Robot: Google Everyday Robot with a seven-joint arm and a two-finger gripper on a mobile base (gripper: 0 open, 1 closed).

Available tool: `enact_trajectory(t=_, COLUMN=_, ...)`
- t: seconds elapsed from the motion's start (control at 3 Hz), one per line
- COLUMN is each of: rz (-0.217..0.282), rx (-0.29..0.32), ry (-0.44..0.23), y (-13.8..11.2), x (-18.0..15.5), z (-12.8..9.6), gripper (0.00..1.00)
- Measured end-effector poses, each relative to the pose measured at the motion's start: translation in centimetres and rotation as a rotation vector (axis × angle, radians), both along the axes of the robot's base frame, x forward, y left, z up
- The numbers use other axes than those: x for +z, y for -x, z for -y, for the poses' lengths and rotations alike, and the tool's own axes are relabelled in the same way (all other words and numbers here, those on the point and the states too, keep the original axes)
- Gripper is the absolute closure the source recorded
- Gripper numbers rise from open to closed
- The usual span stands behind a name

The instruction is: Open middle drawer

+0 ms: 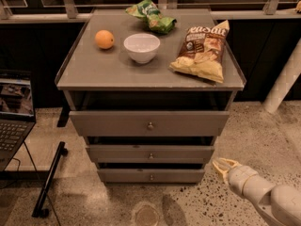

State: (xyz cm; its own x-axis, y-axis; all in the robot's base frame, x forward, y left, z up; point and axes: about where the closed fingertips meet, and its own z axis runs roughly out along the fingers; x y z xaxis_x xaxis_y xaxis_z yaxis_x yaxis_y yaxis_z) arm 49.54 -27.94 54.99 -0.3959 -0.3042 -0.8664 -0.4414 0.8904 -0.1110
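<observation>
The grey cabinet has three stacked drawers. The middle drawer point(117, 153) is a flat grey front with a small round metal knob point(151, 156) at its centre, between the wider top drawer point(113, 123) and the narrower bottom drawer point(122, 175). A dark gap shows above it. My gripper point(220, 166), with yellowish fingers on a white arm, is low at the right, just off the cabinet's lower right corner at the height of the gap between the middle and bottom drawers. It is open, holds nothing and is apart from the knob.
On the cabinet top point(94, 69) lie an orange point(104, 39), a white bowl point(141, 47), a green bag point(151, 15) and a chip bag point(204, 51). A laptop point(14, 112) stands at the left, a black bar point(49, 180) leans on the floor, and a white pole point(284, 79) stands at the right.
</observation>
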Motion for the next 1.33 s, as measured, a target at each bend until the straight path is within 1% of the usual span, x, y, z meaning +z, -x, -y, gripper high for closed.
enact_trajectory(t=0.33, rz=-0.049, rx=0.038, ry=0.048, y=-0.6, x=-5.1, z=0.2, gripper=1.0)
enact_trajectory(t=0.67, rz=-0.059, rx=0.125, ry=0.075, y=-2.3, x=-8.6, z=-1.1, gripper=1.0)
enact_trajectory(t=1.0, rz=-0.032, rx=0.207, ry=0.073, y=-4.9, x=-10.2, z=-3.4, gripper=1.0)
enact_trajectory(t=1.33, rz=0.016, rx=0.245, ry=0.069, y=-8.1, x=-9.8, z=-5.0, gripper=1.0)
